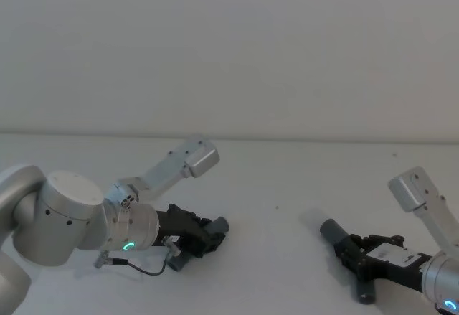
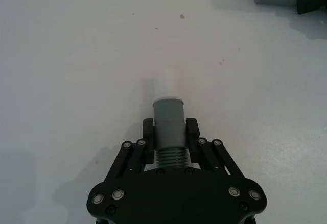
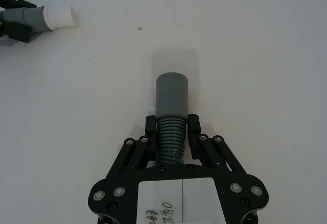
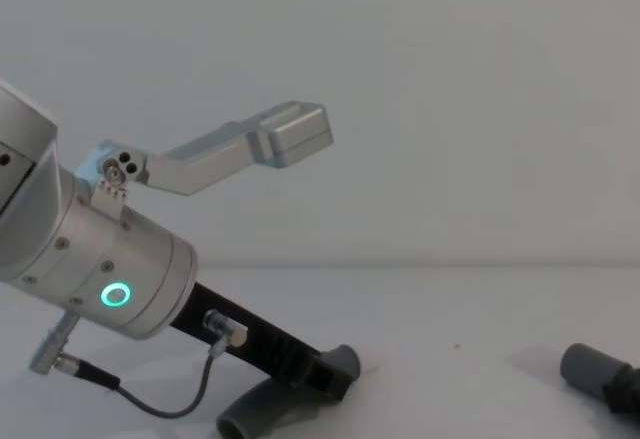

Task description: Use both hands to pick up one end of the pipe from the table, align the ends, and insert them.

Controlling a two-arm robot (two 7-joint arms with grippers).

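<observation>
Two dark-grey ribbed pipe pieces lie low at the white table (image 1: 272, 179), apart from each other. My left gripper (image 2: 170, 129) is shut on one pipe piece (image 2: 169, 155), right on its smooth grey cuff (image 2: 168, 117), which ends in a white band and a white tip (image 3: 61, 16). In the head view that left gripper (image 1: 214, 234) is at the lower left. At the lower right, my right gripper (image 1: 349, 245) is shut on the other pipe piece (image 3: 170, 142), whose plain grey cuff (image 3: 172, 96) points toward the left one. The two cuffs face each other across a gap.
A bare stretch of table (image 4: 460, 309) separates the two cuffs. A blank wall (image 1: 229, 49) rises behind the table's far edge. A thin black cable (image 4: 150, 404) hangs from the left wrist close to the surface.
</observation>
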